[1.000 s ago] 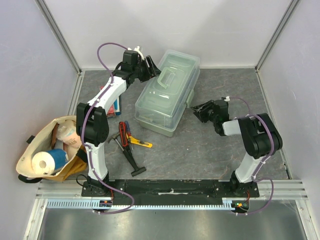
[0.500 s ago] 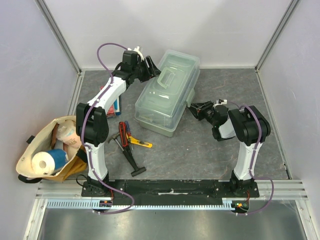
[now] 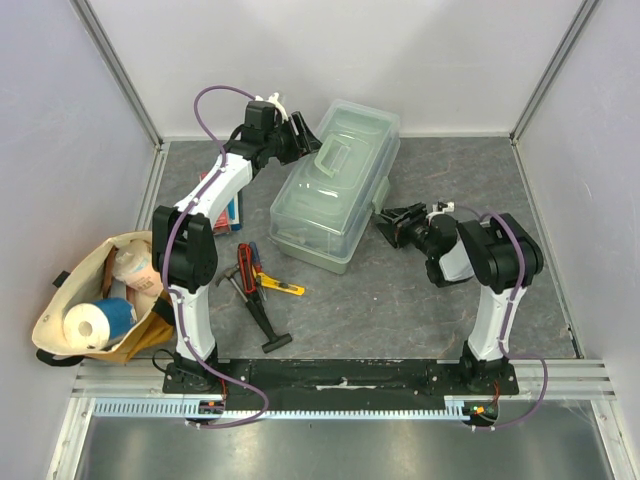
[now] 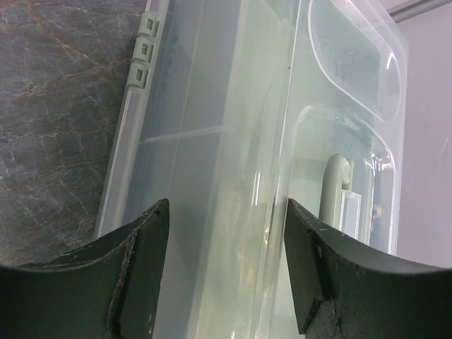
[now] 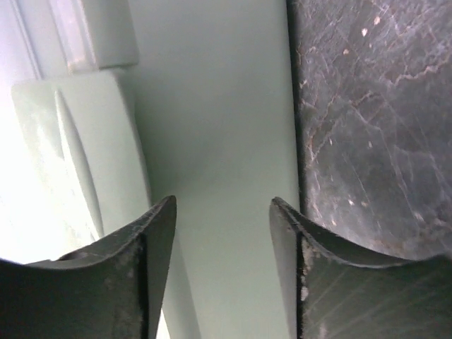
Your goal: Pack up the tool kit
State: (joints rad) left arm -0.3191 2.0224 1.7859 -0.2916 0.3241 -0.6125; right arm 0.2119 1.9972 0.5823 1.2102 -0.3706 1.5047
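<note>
Two arms, one box. Grey marbled mat [image 3: 420, 300] is under everything. The toolbox [image 3: 330, 200] is a big pale-green translucent plastic rectangle with a rounded clear lid, shut, lying slantwise between both grippers. Left gripper [image 4: 227, 212] hangs over the box's far long edge, jaws spread and clamping it. Through the gap I see the glossy side wall and lid. The moulded handle [image 4: 335, 191] is just right of its right finger, and three small green tabs [image 4: 143, 49] are up ahead on the left. Right gripper [image 5: 222, 205] sits low at the box's right-hand side, jaws parted, nothing pinched, with a flat matte pale-green panel filling the gap. Tan cloth bag [image 3: 90, 310] slumps left of the left arm's base. Black hammer [image 3: 262, 325], red-black cutter [image 3: 247, 262] and slim yellow knife [image 3: 282, 287] lie on the mat, well apart from both grippers.
</note>
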